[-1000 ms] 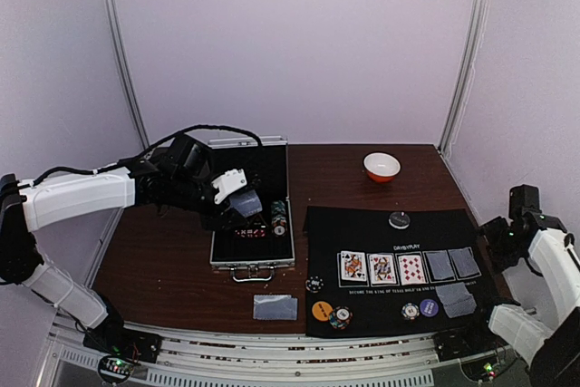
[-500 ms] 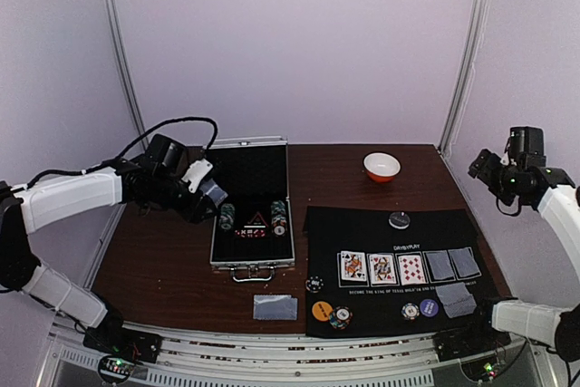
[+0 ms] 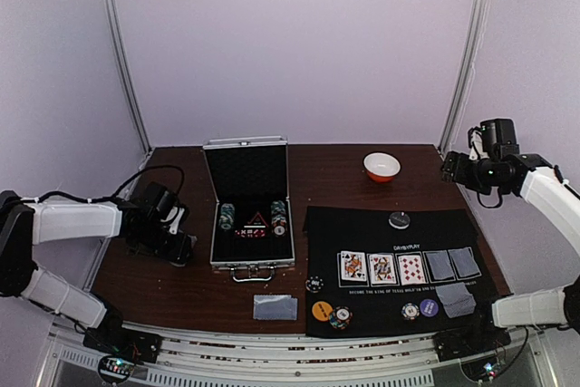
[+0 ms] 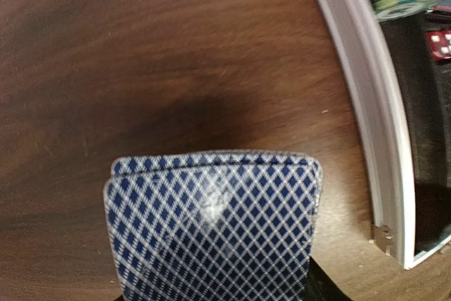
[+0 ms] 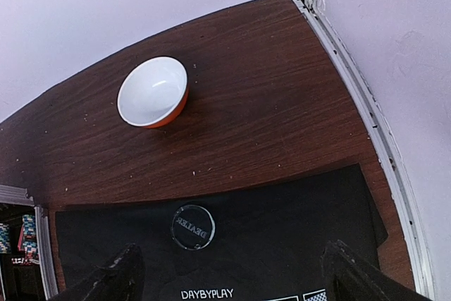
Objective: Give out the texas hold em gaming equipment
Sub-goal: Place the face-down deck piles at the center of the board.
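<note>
Left gripper point(image 3: 175, 242) clamps blue-backed playing cards point(image 4: 215, 223), perhaps 2, low over the table point(image 4: 141, 47); aluminium case point(image 4: 366, 118) just to its right. Right gripper point(image 5: 232, 276) gapes empty. Released tilted, they could splay against the case.

Top: looked down from behind my arms point(image 3: 77, 221).
Left wrist: sat close over tabletop point(image 4: 141, 47).
Right wrist: high; shared bowl point(image 5: 151, 93) with top.

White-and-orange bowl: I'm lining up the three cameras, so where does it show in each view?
Top external: bowl at the far side, right of centre, beyond the black mat.
Left wrist: not in it.
Right wrist: bowl in the upper left.
Shared landmark: the silver case, its rim visible in all three.
</note>
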